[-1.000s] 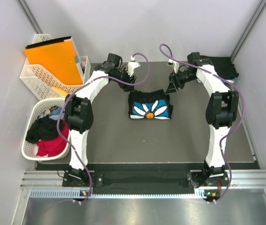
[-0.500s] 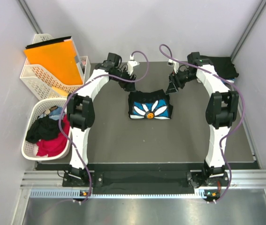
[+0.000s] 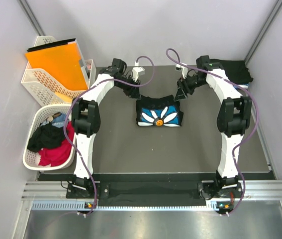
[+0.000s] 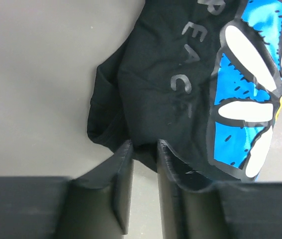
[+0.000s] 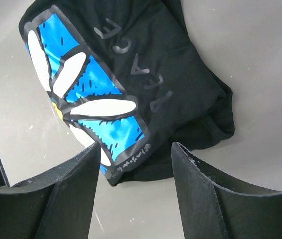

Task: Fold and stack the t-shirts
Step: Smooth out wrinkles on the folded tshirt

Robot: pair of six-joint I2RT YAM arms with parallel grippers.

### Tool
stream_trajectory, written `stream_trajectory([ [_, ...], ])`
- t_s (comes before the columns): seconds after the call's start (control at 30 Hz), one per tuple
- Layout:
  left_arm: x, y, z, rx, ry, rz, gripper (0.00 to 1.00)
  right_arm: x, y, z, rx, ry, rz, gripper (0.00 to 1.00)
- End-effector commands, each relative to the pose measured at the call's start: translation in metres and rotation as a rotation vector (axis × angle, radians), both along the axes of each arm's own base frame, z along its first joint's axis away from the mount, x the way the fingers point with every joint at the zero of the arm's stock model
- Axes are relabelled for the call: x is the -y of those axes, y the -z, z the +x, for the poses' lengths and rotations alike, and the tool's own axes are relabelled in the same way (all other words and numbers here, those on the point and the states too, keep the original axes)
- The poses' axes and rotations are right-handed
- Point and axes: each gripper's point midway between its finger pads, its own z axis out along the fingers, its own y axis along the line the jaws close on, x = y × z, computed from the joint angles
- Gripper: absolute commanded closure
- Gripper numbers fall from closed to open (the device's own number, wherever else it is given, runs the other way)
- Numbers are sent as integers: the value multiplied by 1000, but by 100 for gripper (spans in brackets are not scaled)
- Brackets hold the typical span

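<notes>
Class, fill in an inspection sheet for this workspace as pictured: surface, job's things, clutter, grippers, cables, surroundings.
Surface: dark mat, flat.
Job's things: flower-print t-shirt folded at centre; black pile in far right corner; black and red clothes in round basket.
Clutter: orange folder standing in lattice tray.
Grippers: left gripper nearly closed at the shirt's edge, grip unclear; right gripper open above the shirt.
Cables: purple cables loop over both arms.
Surroundings: grey walls; metal rails and a shiny metallic surface along the front edge.
</notes>
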Motion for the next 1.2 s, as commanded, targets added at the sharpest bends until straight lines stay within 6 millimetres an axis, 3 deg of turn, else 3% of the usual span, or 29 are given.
stream_trajectory([
  [0.0, 6, -15, 2, 25, 29, -45, 75, -10, -1, 9, 55, -32, 12, 41],
  [0.23, 8, -8, 2, -1, 24, -63, 76, -11, 6, 14, 52, -33, 18, 40],
  [0.33, 8, -8, 1, -2, 23, -61, 100, -12, 11, 16, 40, -34, 27, 40],
  [0.6, 8, -16, 0, 11, 30, -66, 100, -11, 26, 39, 1, 14, 76, 36],
  [0.93, 10, -25, -8, 15, 52, -86, 100, -11, 48, 64, -17, 84, 61, 41],
  [1.03, 10, -24, -9, 13, 57, -84, 100, -13, 48, 65, -13, 86, 58, 64],
  [1.07, 10, -24, -9, 12, 58, -83, 100, -14, 49, 65, -13, 87, 58, 80],
  [1.17, 10, -25, -9, 17, 60, -87, 100, -11, 45, 66, 1, 94, 46, 99],
])
